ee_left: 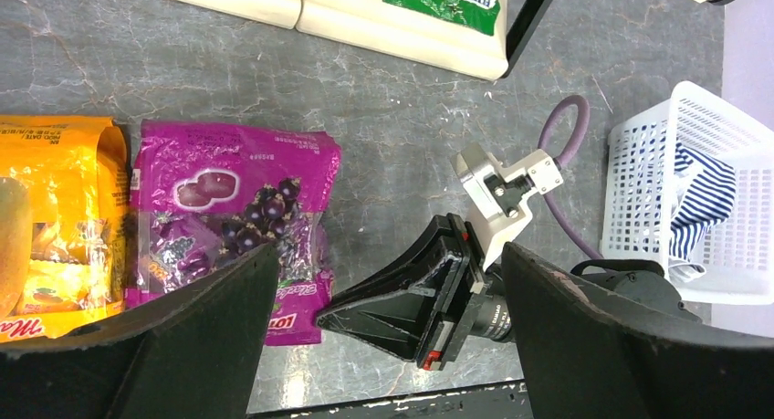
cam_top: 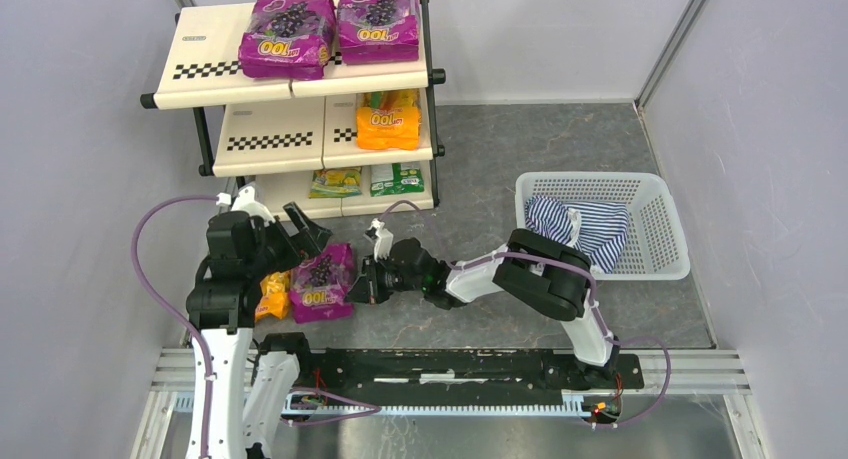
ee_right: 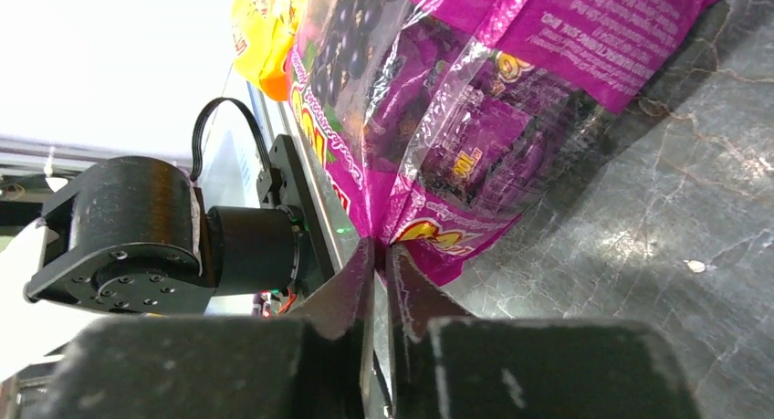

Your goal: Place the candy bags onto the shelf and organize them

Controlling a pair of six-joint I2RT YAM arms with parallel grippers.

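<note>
Right pincer [ee_right: 379, 247], stretched low leftward, nips the purple candy bag [ee_right: 475, 90]

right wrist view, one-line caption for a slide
Right end effector pinches the edge of a purple candy bag, an orange bag beyond it

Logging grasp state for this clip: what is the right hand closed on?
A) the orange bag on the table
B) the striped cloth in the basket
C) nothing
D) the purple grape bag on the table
D: the right wrist view shows the right hand pinched shut on the edge of the purple grape bag.
</note>
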